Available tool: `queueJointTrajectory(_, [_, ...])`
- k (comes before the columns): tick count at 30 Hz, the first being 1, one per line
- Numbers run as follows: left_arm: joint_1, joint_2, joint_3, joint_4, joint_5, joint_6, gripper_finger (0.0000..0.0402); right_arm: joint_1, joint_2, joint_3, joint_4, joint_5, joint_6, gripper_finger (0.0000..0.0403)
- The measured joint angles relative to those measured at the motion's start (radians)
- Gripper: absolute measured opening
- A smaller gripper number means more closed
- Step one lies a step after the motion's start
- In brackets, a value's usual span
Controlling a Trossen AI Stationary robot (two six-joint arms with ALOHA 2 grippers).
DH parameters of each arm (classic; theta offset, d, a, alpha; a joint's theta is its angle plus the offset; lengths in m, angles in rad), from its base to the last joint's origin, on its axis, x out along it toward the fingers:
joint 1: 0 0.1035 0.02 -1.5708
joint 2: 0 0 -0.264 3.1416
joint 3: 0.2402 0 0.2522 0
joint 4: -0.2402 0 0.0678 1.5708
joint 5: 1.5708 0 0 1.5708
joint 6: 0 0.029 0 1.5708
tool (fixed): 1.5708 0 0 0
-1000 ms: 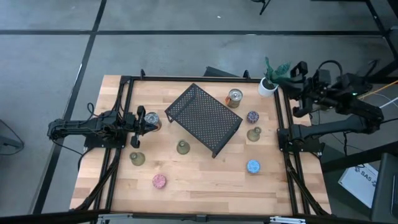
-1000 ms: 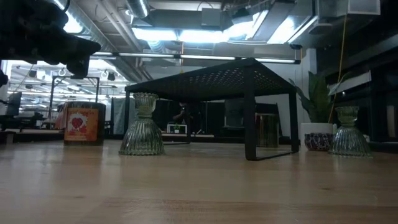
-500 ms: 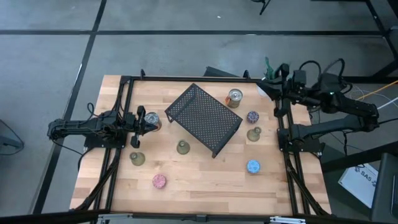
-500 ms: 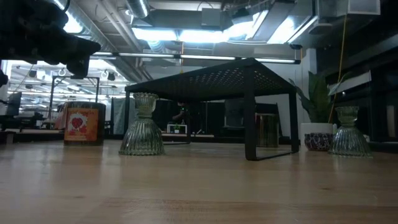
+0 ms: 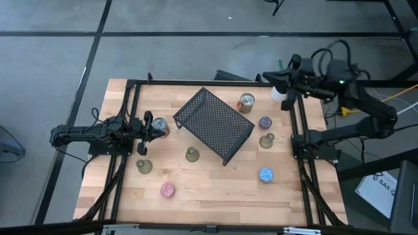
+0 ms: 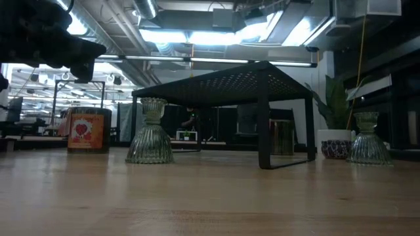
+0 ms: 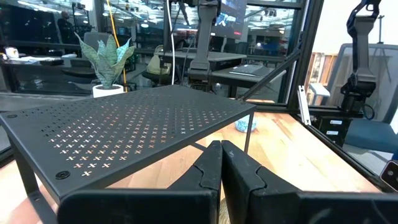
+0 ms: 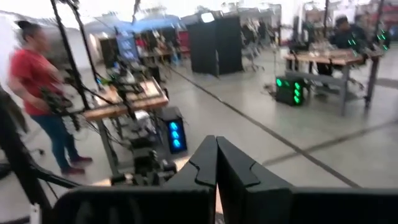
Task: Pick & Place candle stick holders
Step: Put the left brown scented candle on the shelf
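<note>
right gripper pinched closed, empty, raised at far edge | left gripper closed, parked | your holders sit loose, ungrasped

The left arm lies low and nearly straight along the table's left side, its left gripper pointing toward the middle with both fingers pressed together, nothing between them. The right arm is raised and bent at the elbow above the table's far right corner; the right gripper reaches inward there, its fingers likewise closed and empty.
</note>
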Motion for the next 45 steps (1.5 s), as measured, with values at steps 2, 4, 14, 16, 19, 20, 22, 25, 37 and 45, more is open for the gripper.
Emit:
queueJointTrajectory(2, [0.0, 0.0, 0.0, 0.0, 0.0, 0.0, 0.0001, -0.017, 0.03, 0.028, -0.035, 0.0, -0.003, 0.0005])
queueJointTrajectory(4, [0.0, 0.0, 0.0, 0.0, 0.0, 0.0, 0.0001, -0.033, 0.05, 0.043, -0.067, 0.001, -0.003, 0.0005])
queueJointTrajectory(14, [0.0, 0.0, 0.0, 0.0, 0.0, 0.0, 0.0001, -0.127, 0.111, 0.05, -0.141, 0.001, -0.003, 0.0005])
queueJointTrajectory(16, [0.0, 0.0, 0.0, 0.0, 0.0, 0.0, 0.0001, -0.15, 0.121, 0.05, -0.154, 0.001, -0.008, 0.0005])
queueJointTrajectory(19, [0.0, 0.0, 0.0, 0.0, 0.0, 0.0, 0.0001, -0.181, 0.136, 0.05, -0.179, 0.001, -0.019, 0.0005])
queueJointTrajectory(20, [0.0, 0.0, 0.0, 0.0, 0.0, 0.0, 0.0001, -0.19, 0.142, 0.05, -0.19, 0.002, -0.019, 0.0005])
queueJointTrajectory(22, [0.0, 0.0, 0.0, 0.0, 0.0, 0.0, 0.0001, -0.204, 0.15, 0.05, -0.208, 0.001, -0.022, 0.0005])
queueJointTrajectory(25, [0.0, 0.0, 0.0, 0.0, 0.0, 0.0, 0.0001, -0.22, 0.16, 0.05, -0.244, 0.002, -0.022, 0.0005])
queueJointTrajectory(37, [0.0, 0.0, 0.0, 0.0, 0.0, 0.0, 0.0001, -0.28, 0.18, 0.05, -0.417, 0.004, -0.033, 0.0005])
queueJointTrajectory(45, [0.0, 0.0, 0.0, 0.0, 0.0, 0.0, 0.0001, -0.31, 0.204, 0.05, -0.483, 0.004, -0.041, 0.0031])
